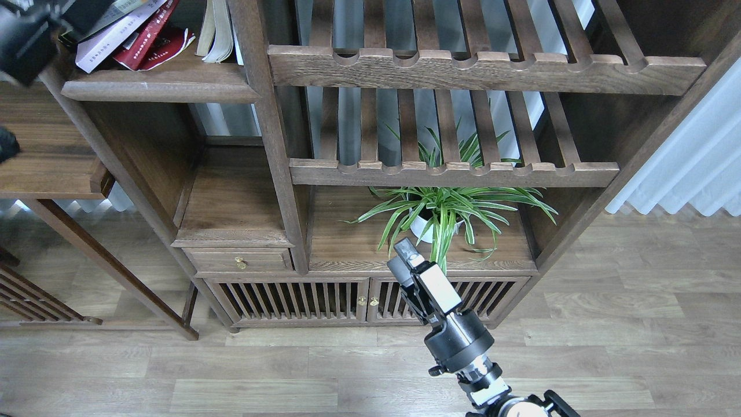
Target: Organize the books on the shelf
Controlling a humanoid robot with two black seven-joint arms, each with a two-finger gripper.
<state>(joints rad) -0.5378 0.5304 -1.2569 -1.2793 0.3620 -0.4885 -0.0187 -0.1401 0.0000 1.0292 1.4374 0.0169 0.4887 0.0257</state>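
The books lie tilted in a pile at the top left on the shelf [162, 87]: a white-lavender one [110, 40], a red one [147, 37] under it, and a dark one with a yellow-green panel [124, 8] on top. My left gripper [81, 14] is a dark blur at the dark book's left end; its fingers cannot be told apart. My right gripper [400, 256] is low in the middle, in front of the cabinet, with its fingers wide open and empty.
A pale open book [217, 29] leans against the post right of the pile. Two slatted racks [451, 168] fill the right bay. A potted spider plant [440, 211] stands just behind my right gripper. A lower side table [46, 168] is at the left.
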